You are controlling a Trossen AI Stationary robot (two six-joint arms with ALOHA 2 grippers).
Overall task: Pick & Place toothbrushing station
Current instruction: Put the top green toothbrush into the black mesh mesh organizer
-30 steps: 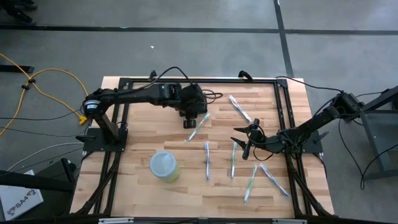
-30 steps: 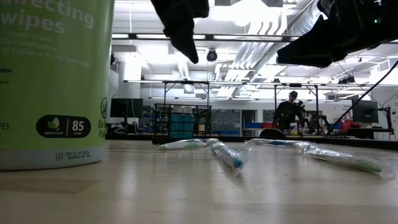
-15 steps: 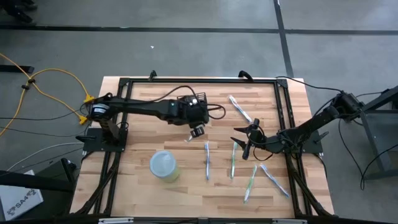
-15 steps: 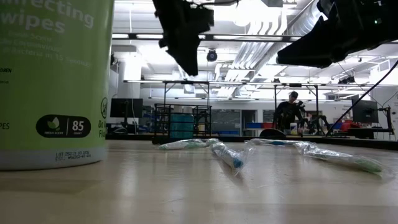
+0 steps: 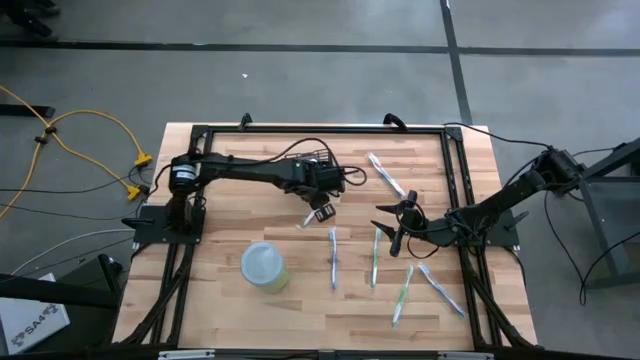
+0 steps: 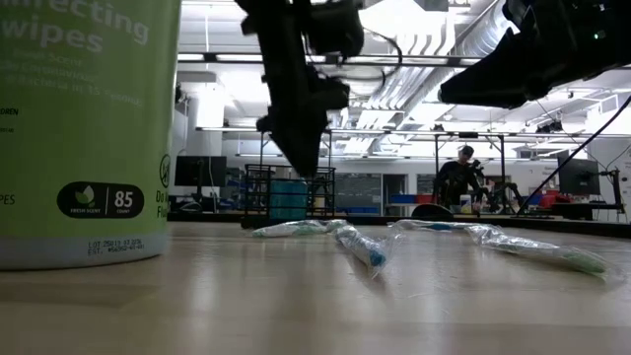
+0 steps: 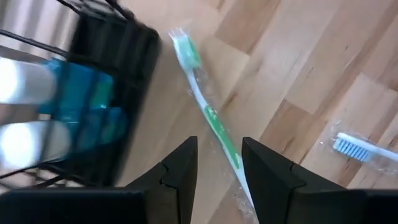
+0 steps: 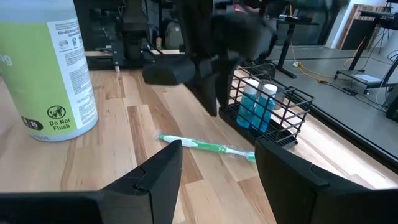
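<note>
Black wire-mesh toothbrushing station [image 8: 268,107] is seen standing on the wooden table [image 5: 220,235] near its back edge, while the left gripper [image 7: 219,163], fingers narrowly parted and empty, is held over a green toothbrush [image 7: 208,118] beside it

6 toothbrushes [image 5: 333,258], 1 holder [image 8: 267,107], 1 canister [image 5: 264,267]
</note>
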